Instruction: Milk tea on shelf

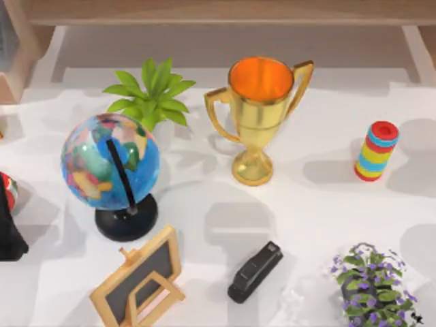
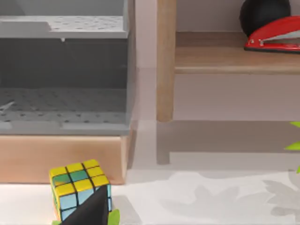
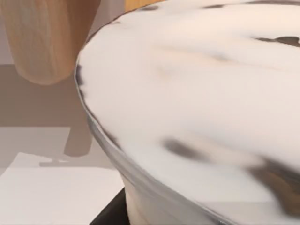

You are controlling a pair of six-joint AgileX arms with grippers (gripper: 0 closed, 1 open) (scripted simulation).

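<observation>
Whitish, dark-speckled milk tea cup (image 3: 201, 108) beside the tan wooden shelf upright (image 3: 47, 37): likely light, smooth, best held mid-body; finger state indeterminable.

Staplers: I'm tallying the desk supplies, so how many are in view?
2. A black stapler lies on the white table in front of the gold trophy; a red stapler sits on the wooden shelf board. Others may be hidden.

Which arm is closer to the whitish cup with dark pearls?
Right. Its wrist view has the whitish pearl-speckled cup up close; the left gripper is by a colourful puzzle cube near the wooden shelf.
</observation>
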